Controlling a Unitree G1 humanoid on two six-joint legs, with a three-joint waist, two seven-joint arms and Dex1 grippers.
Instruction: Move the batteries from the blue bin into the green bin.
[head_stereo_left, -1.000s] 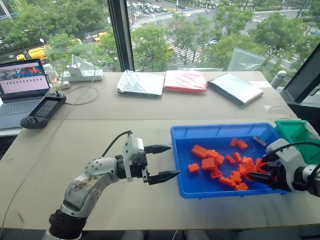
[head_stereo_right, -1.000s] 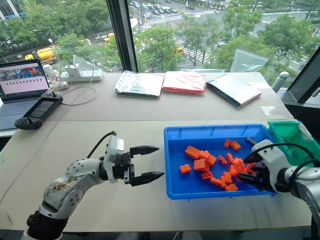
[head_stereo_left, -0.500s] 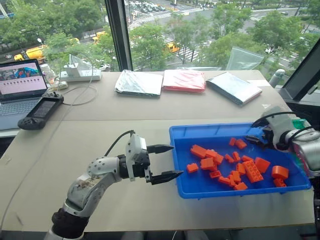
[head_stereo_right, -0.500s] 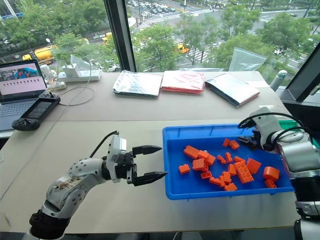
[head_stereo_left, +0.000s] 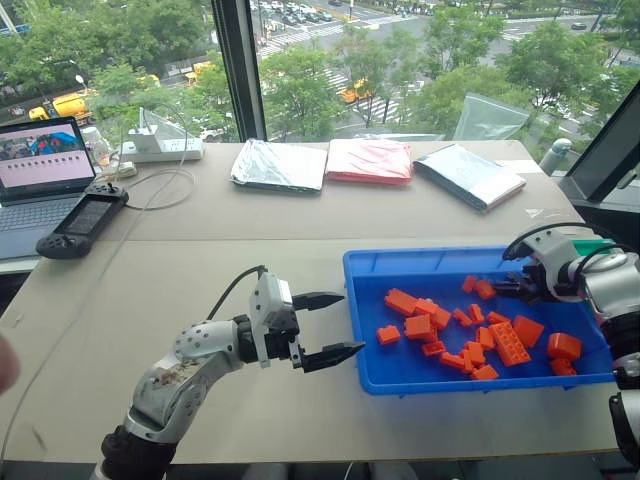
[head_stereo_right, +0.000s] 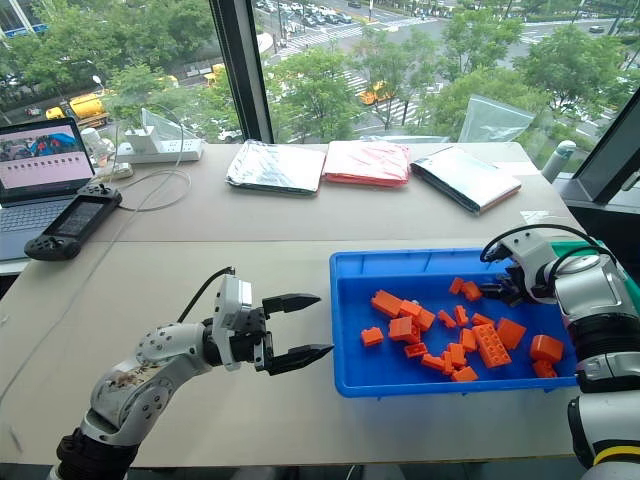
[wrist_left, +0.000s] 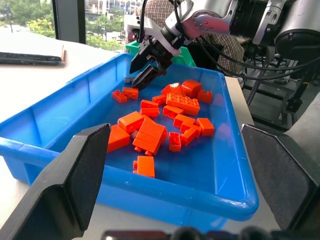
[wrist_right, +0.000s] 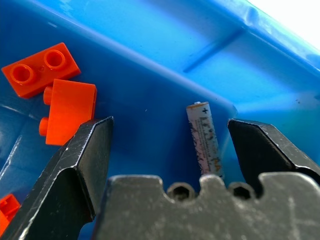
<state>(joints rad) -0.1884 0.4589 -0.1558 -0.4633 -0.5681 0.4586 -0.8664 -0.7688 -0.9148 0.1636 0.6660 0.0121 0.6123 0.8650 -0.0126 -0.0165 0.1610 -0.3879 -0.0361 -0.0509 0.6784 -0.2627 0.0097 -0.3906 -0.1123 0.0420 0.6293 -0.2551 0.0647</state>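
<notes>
Left gripper (head_stereo_left: 328, 327) hovers over the tabletop (head_stereo_left: 200, 290) just left of the blue bin (head_stereo_left: 400, 385), jaws open, empty, pointing right at the bin's left wall. Blue bin sits at near right of the tabletop. Orange bricks (head_stereo_left: 440, 325) lie scattered across its floor, with bigger ones (head_stereo_left: 508, 342) toward the right end. Right gripper (head_stereo_right: 497, 291) reaches into the bin's far right corner, jaws wide open, nothing gripped. A real battery (wrist_right: 205, 138), white with orange print, lies on the bin floor between the jaws, near the corner wall. Green bin (head_stereo_left: 592, 246) shows just right of the blue bin's far right corner, mostly hidden behind the right arm. Farther: handheld controller (head_stereo_left: 84, 224) and laptop (head_stereo_left: 40, 170) at far left, three flat packets (head_stereo_left: 372, 162) along the far edge.
</notes>
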